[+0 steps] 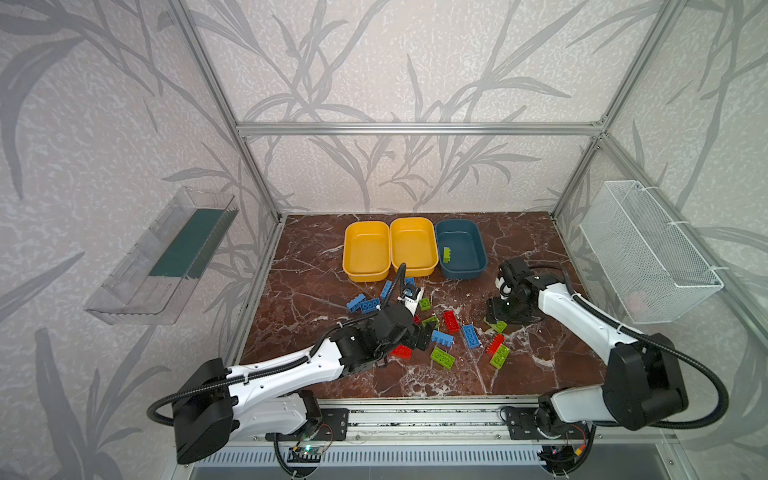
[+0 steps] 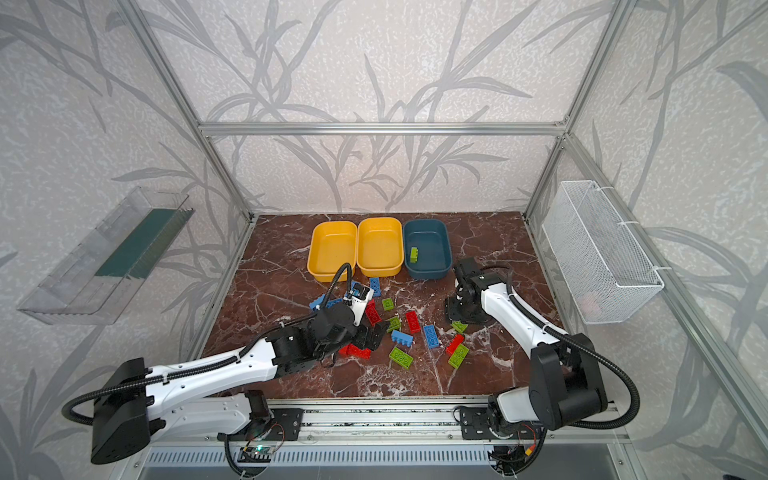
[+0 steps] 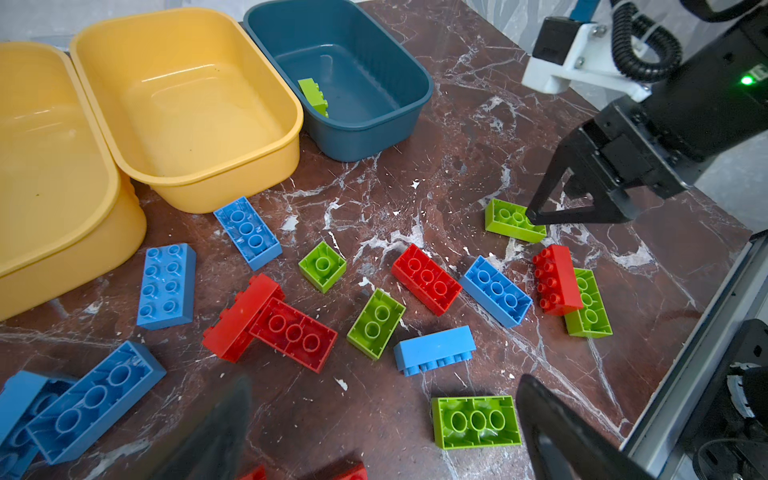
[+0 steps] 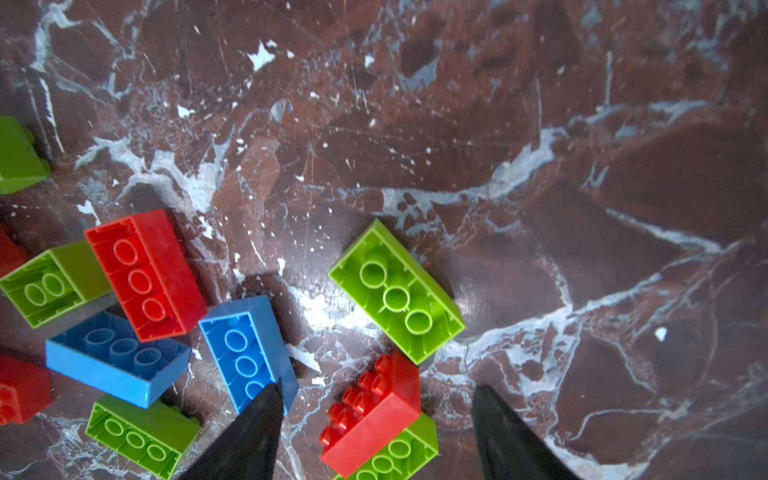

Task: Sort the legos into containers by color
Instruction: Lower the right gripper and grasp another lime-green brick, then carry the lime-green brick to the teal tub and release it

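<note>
Arms: the left arm (image 1: 282, 370) and the right arm (image 1: 561, 307) rise from a rail (image 1: 415, 419) at the near edge, and both lean in over the table.
Table: a red-brown marbled table (image 1: 316, 291) with white veins carries the tubs at its far side and the bricks in its middle.
Wire basket: a white mesh basket (image 1: 648, 249) hangs on the right wall, off the table.
Clear tray: a clear plastic tray (image 1: 162, 257) hangs on the left wall.
Yellow tubs: the left yellow tub (image 1: 365, 226) and the middle yellow tub (image 1: 413, 222) stand side by side at the far middle, rims touching.
Teal tub: the teal tub (image 1: 467, 232) stands close against the right of the middle one. A lime brick (image 1: 446, 254) lies inside by its left wall.
Left gripper: the left gripper (image 3: 384, 380) hangs high over the near left of the heap, jaws spread wide and grasping nothing.
Right gripper: the right gripper (image 4: 376, 387) hangs low over the right end of the heap, jaws parted and released. A red brick (image 4: 374, 411) lying on a lower lime brick (image 4: 399, 453) shows between the fingers and touches neither. A lone lime brick (image 3: 513, 220) lies just beyond the fingertips.
Legos: the legos (image 1: 471, 336), in blue, red and lime, are strewn on the table between the two grippers, nearer than the tubs, and many lie hollow side up.
Blue brick: one blue brick (image 3: 247, 232) lies just beside the middle yellow tub's near wall.
</note>
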